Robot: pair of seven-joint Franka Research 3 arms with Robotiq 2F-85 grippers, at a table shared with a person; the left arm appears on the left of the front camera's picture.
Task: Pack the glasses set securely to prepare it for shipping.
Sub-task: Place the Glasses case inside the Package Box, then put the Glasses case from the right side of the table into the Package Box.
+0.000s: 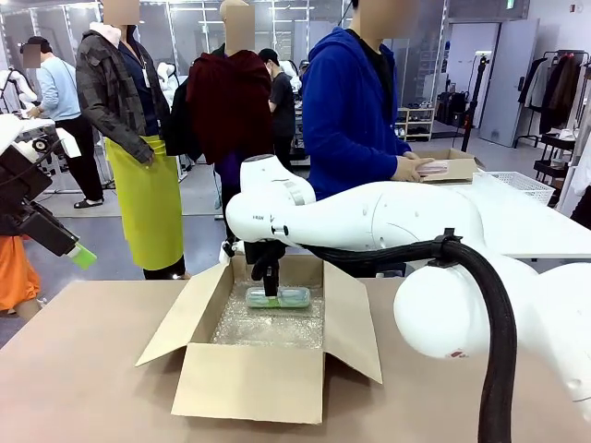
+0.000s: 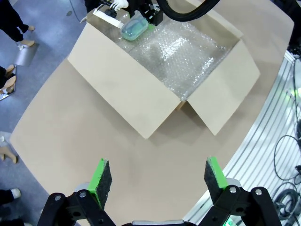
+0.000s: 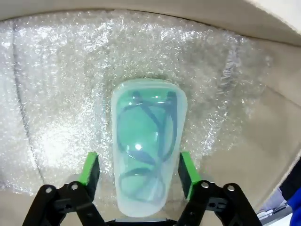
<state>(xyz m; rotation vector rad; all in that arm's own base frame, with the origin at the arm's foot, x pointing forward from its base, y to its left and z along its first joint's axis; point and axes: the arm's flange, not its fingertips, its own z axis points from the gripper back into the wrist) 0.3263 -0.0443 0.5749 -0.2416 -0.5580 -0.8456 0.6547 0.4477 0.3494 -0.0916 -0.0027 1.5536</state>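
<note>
Case [image 3: 148,146] flat, long axis along right tool [image 3: 138,165]

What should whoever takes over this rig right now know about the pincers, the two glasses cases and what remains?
Left pincer: open, empty, over the table near the cardboard box.
Right pincer: open, pads either side of the mint-green case lying on bubble wrap in that box.
Pink case: in the person's hands, across the table.
Done: mint-green case in. Left: lift right pincer clear, pack pink case, close flaps.
</note>
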